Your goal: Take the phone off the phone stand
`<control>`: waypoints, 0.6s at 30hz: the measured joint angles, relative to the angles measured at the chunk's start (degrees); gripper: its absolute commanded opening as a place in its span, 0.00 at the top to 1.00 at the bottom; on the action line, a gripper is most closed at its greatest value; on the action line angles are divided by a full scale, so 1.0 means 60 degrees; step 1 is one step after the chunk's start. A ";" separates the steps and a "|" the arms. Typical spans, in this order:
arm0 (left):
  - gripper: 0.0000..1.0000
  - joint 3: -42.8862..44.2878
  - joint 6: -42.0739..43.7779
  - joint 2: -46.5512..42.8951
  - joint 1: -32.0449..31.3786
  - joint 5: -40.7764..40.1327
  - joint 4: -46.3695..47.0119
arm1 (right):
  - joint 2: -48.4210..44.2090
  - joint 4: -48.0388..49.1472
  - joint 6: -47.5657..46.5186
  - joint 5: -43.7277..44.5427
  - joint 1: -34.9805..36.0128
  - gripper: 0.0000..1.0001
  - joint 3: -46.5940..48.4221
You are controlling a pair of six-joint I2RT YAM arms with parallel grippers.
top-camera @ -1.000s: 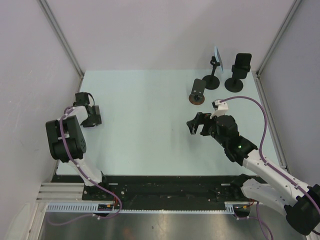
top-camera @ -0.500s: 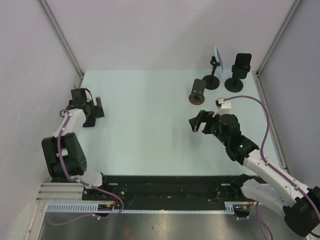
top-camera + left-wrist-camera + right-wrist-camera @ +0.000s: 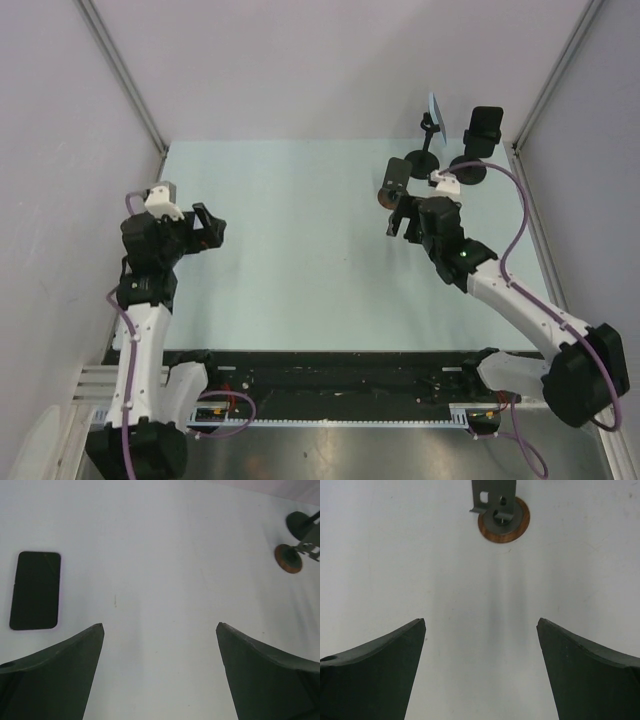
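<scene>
A pale blue phone [image 3: 435, 107] sits tilted on a slim black stand [image 3: 424, 163] at the table's [image 3: 300, 200] far right. The neighbouring stand [image 3: 468, 168] carries a dark slab, phone or cradle I can't tell, and any lettering is too small to read. The right gripper [image 3: 480, 625], jaws spread, hovers near a brown-footed stand [image 3: 503, 520]. The left gripper [image 3: 160, 627], likewise spread, hangs at the left, with a black phone [image 3: 35, 590] lying flat ahead of it.

The brown-based stand [image 3: 503, 519] is running off the right wrist view's top edge, only its base and lower bracket showing. Overhead, whatever it is carrying is appearing too small to tell. A dark stand [image 3: 299, 522] is being clipped by the left wrist view's right edge. The left claw [image 3: 160, 625] and right claw [image 3: 480, 622] are being cropped at the bottom edges.
</scene>
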 measured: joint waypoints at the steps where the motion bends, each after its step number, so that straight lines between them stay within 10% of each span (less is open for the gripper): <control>1: 0.00 -0.0117 -0.0018 -0.0262 -0.0117 0.0011 0.0062 | 0.0259 -0.0066 -0.0055 0.0131 -0.0055 0.00 0.0208; 18: 0.00 -0.0313 0.0259 -0.0736 -0.2787 -0.0670 0.0084 | 0.7967 0.0131 -0.1282 0.1752 -0.0984 0.00 0.6991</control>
